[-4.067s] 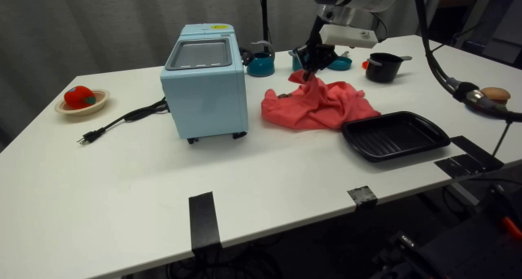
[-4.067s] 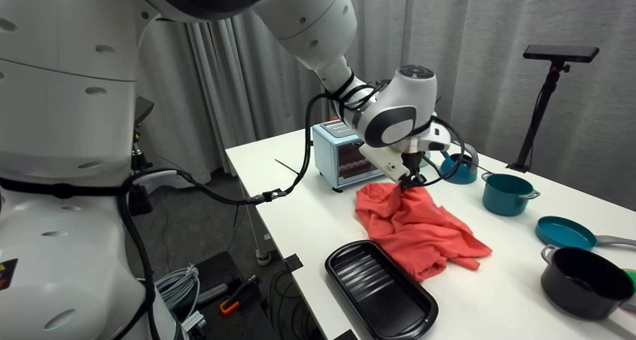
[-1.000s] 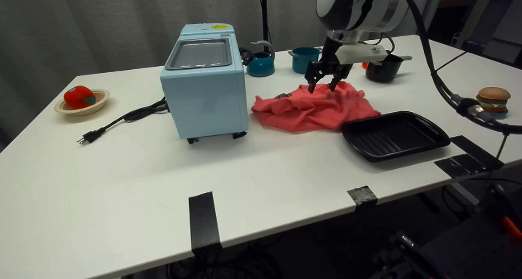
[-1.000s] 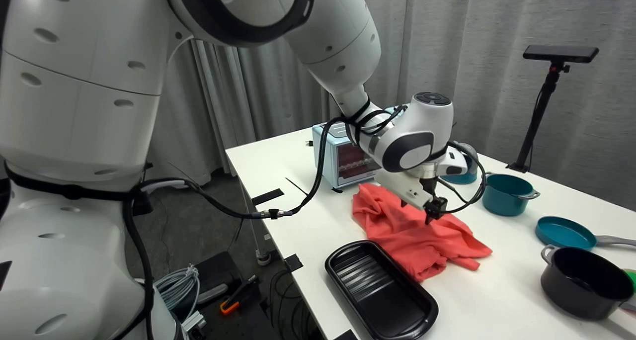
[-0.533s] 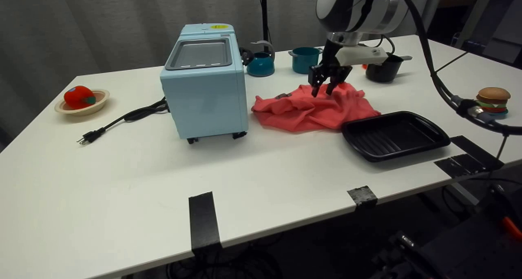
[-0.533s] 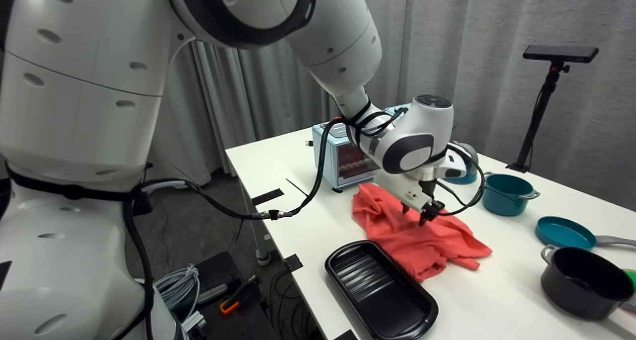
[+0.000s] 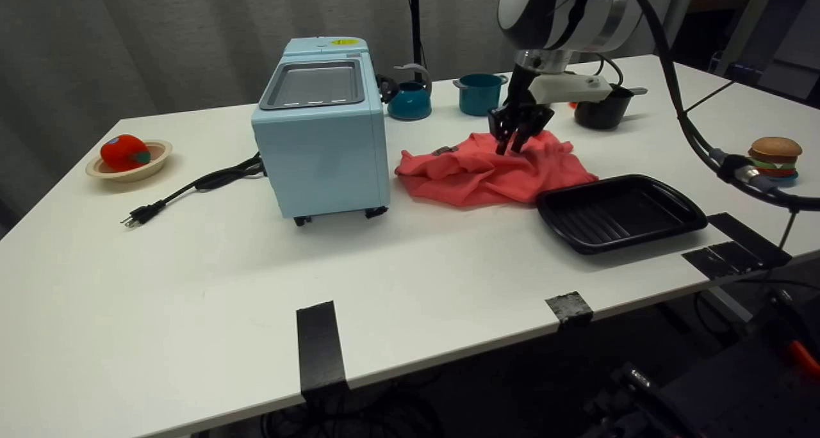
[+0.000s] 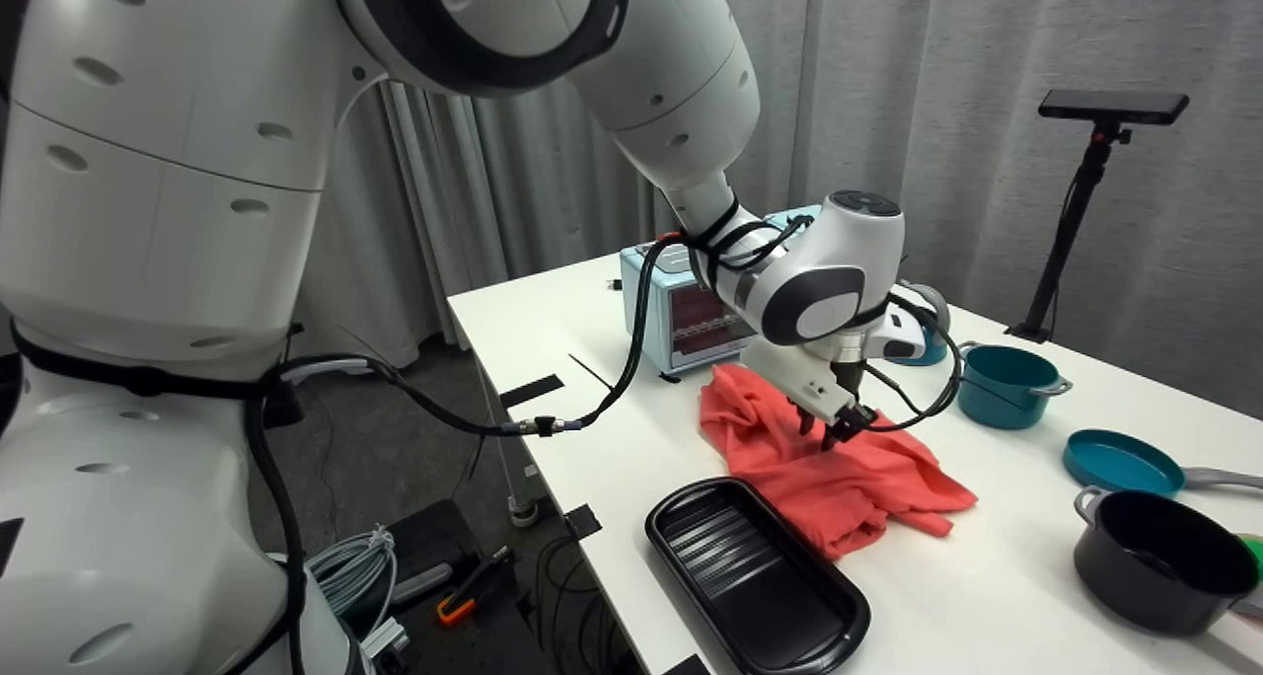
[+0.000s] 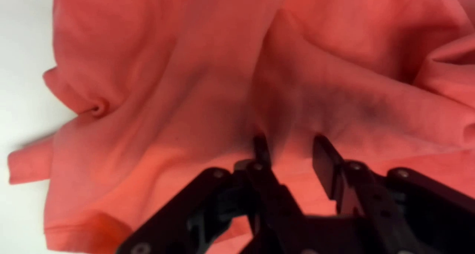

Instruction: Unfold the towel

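Note:
The red-coral towel (image 7: 471, 183) lies crumpled on the white table, with its creases and overlapping folds also visible in the other camera's picture of the towel (image 8: 794, 483). My gripper (image 7: 509, 150) points down into the cloth's back middle part, fingertips at its surface. Up close in the wrist view, the gripper (image 9: 290, 138) stands partly open, its two dark fingers a moderate gap apart. A shallow fold of the towel (image 9: 122, 150) runs up to the space between the tips. Whether the tips press into the fabric I cannot tell. Nothing is clamped.
A black grill pan (image 7: 621, 215) touches or nearly touches the towel's front corner. The light blue toaster oven (image 7: 323, 159) stands close to its other end. Behind are a teal kettle (image 7: 410, 102), teal pot (image 7: 480, 95), black pot (image 8: 1162, 571) and teal frying pan (image 8: 1120, 463).
About four seconds ago the gripper was shut on a raised peak of towel; that peak has been let go and lies down. Over the last second the fingers have drawn closer together and lowered slightly.

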{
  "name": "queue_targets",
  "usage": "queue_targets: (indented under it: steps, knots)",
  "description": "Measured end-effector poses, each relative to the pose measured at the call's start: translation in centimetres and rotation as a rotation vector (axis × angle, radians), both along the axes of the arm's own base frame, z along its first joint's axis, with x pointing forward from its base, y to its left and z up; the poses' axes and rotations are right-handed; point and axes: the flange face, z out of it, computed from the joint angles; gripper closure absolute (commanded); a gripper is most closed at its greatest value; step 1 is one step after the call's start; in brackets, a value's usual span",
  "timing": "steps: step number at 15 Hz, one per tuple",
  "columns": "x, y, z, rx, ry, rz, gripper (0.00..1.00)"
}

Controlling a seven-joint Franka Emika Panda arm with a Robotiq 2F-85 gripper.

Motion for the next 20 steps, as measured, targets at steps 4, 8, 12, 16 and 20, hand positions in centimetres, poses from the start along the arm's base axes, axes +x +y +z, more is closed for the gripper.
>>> queue_targets:
  steps: [4,8,12,16,20]
  knots:
    - [0.0,0.0,0.0,0.002,0.001,-0.017,1.0]
    - [0.1,0.0,0.1,0.004,0.002,-0.036,1.0]
    - [0.2,0.1,0.2,0.008,-0.003,-0.044,1.0]
    - [-0.6,1.4,2.0,0.045,-0.02,-0.059,1.0]
    - [-4.6,2.5,6.9,0.057,0.024,-0.01,1.0]
